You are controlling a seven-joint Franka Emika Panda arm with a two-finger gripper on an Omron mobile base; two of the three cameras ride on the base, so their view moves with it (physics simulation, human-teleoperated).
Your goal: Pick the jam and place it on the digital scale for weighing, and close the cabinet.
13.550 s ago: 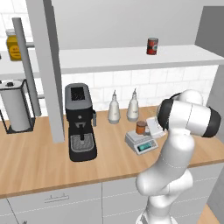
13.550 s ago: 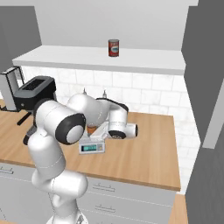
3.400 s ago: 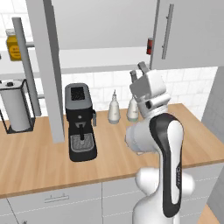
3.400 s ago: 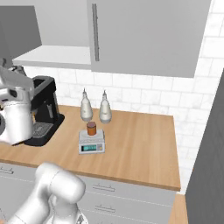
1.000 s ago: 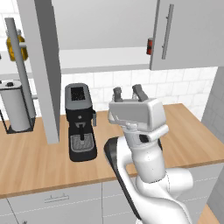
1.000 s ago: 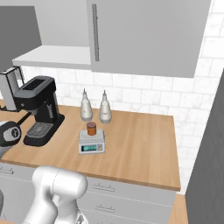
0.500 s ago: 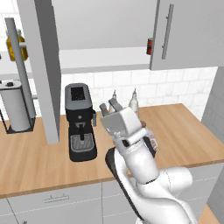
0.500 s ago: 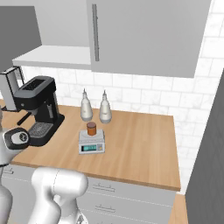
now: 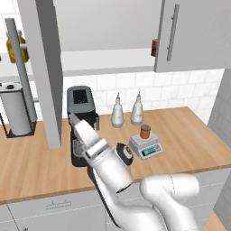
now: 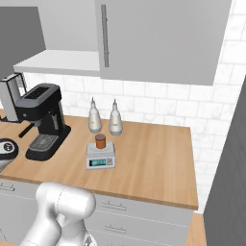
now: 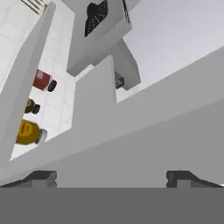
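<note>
Currently the jam (image 9: 145, 131) sits on the digital scale (image 9: 145, 146). Your tool (image 11: 111, 177), wide open and empty, faces the open left cabinet door (image 9: 44, 72), pointing up from below it.

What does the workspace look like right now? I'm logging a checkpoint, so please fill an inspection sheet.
Surface: wooden countertop, white tiled wall behind.
Job's things: small orange-brown jam jar stands upright on the flat light-grey digital scale; light-grey wall cabinet has its right door shut and its left door swung open.
Clutter: black coffee machine, two white bottles, paper towel roll, yellow jar and red can on the shelf.
Pincer: fingertips apart, nothing between them, facing the open door.
Cables: nothing seen.
Surroundings: grey drawers below the counter.
</note>
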